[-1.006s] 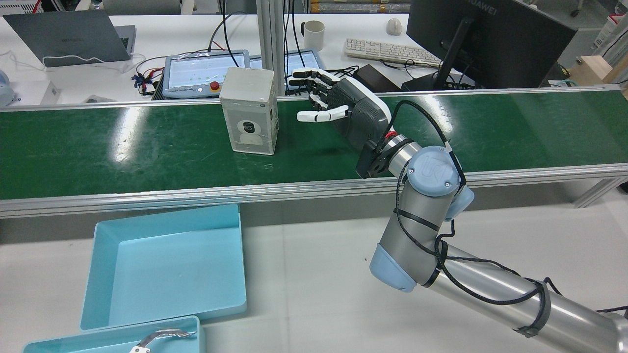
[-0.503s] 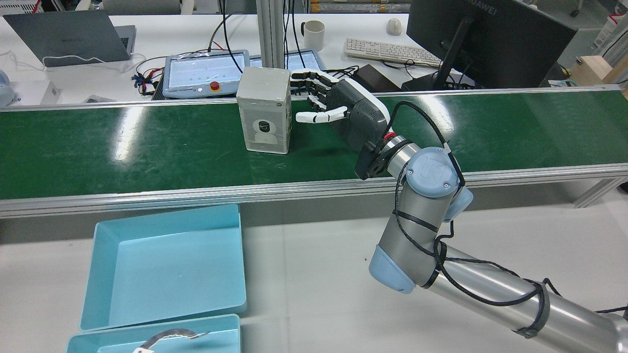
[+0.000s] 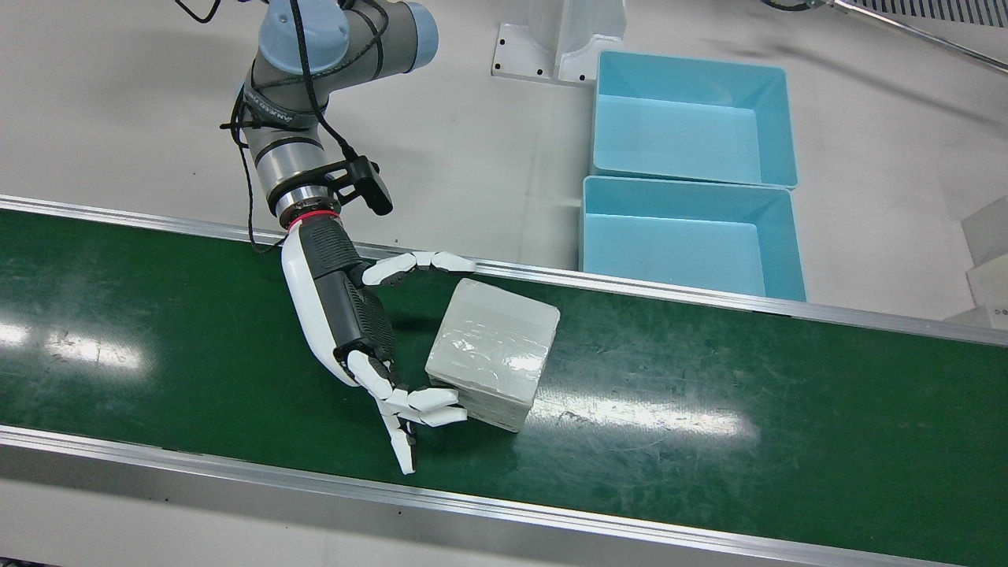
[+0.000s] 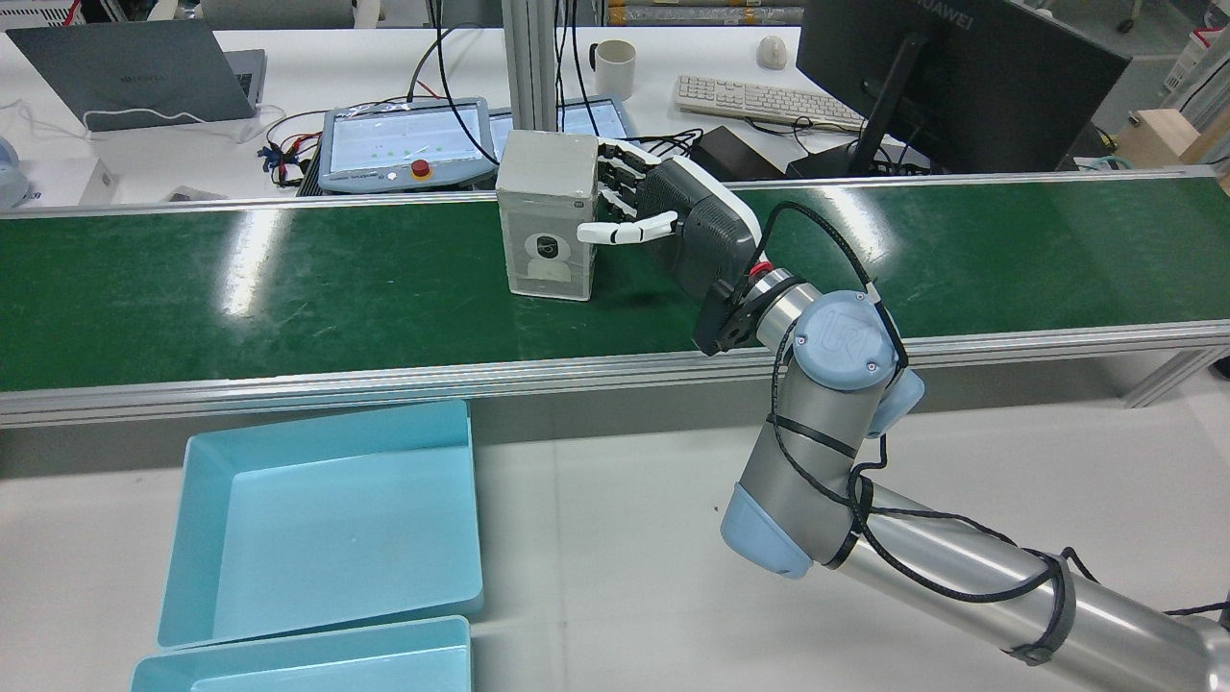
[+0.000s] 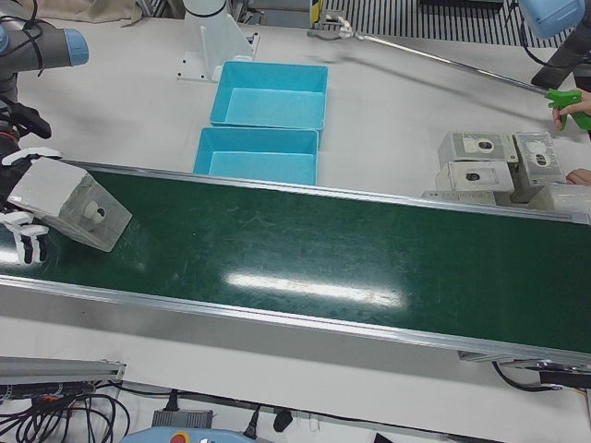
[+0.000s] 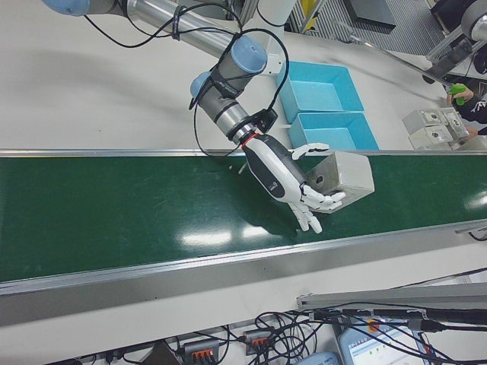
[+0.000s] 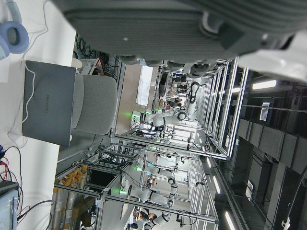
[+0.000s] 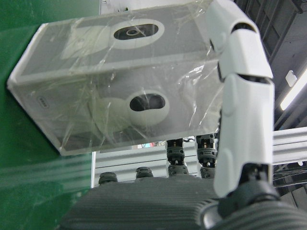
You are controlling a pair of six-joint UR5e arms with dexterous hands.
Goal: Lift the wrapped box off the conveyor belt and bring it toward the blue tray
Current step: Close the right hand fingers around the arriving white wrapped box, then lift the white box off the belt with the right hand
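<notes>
Wrapped box point(image 3: 494, 350) stands upright mid-width on the green conveyor belt point(image 3: 709, 409), glossy film over grey card. Right hand point(image 3: 346, 315) sits beside it, fingers point(image 3: 417, 405) spread around its sides, not clamped. Bare belt stretches both ways. Blue tray point(image 3: 693, 236), smooth plastic, lies past the belt's rail.

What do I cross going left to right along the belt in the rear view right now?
Bare green conveyor belt → wrapped box → right hand → more bare belt out to the right edge.
</notes>
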